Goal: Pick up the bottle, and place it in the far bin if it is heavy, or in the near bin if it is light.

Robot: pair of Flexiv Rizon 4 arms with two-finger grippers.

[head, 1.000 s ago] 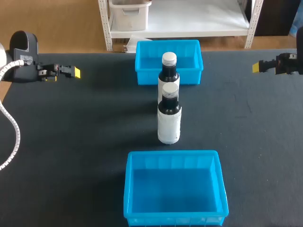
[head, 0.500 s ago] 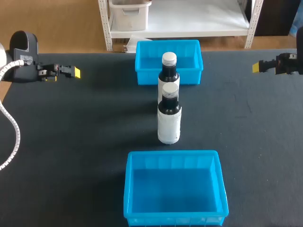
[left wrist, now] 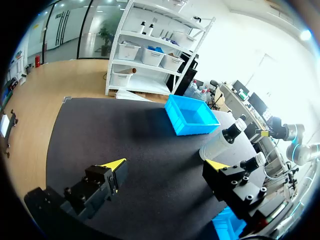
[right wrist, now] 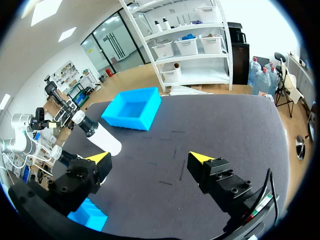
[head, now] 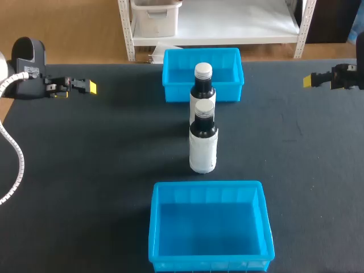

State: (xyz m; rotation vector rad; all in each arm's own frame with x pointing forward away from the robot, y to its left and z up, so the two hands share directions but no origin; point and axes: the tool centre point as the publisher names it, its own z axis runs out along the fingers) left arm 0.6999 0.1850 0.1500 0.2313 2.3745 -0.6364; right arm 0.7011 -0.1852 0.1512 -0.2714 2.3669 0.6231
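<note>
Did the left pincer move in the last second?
No. In the head view the left pincer keeps the same gap from the far bin.

A dark grey matte table (head: 85, 170) spreads wide under bright, even light.

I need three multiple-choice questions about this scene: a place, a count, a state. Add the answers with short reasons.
1. Where do the bottles stand? A) between the two bins B) inside one bin C) in a gripper
2. How many bottles are there? A) one B) two C) three
3. The left gripper is: A) shut on a bottle B) shut on a bin C) open
A: both stand on the table between the bins. B: two stand in line. C: its yellow tips are apart, empty.
</note>
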